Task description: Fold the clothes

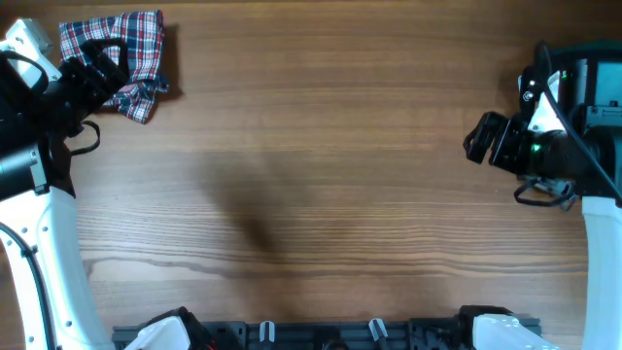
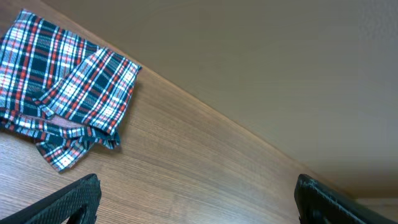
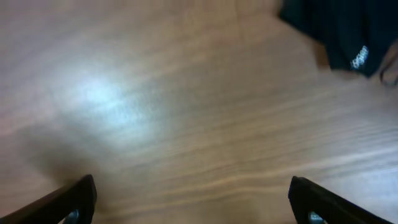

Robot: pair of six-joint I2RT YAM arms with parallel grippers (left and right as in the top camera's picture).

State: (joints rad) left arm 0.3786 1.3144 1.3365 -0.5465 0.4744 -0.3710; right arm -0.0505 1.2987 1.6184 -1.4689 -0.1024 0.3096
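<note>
The red, navy and white plaid shirt (image 1: 136, 44) lies as a small folded bundle at the table's far left corner. In the left wrist view it (image 2: 68, 87) sits ahead and to the left of the jaws. My left gripper (image 1: 105, 66) hovers at the shirt's near edge; its fingers (image 2: 199, 202) are spread wide over bare wood and hold nothing. My right gripper (image 1: 479, 136) is at the right side, open and empty (image 3: 193, 199) over bare wood. A black garment with a small white logo (image 3: 345, 31) shows at the top right of the right wrist view, apart from the fingers.
The wooden table (image 1: 311, 165) fills the overhead view. Its far edge runs close behind the plaid shirt in the left wrist view (image 2: 249, 134). The arm bases and mounts line the near edge (image 1: 321, 335).
</note>
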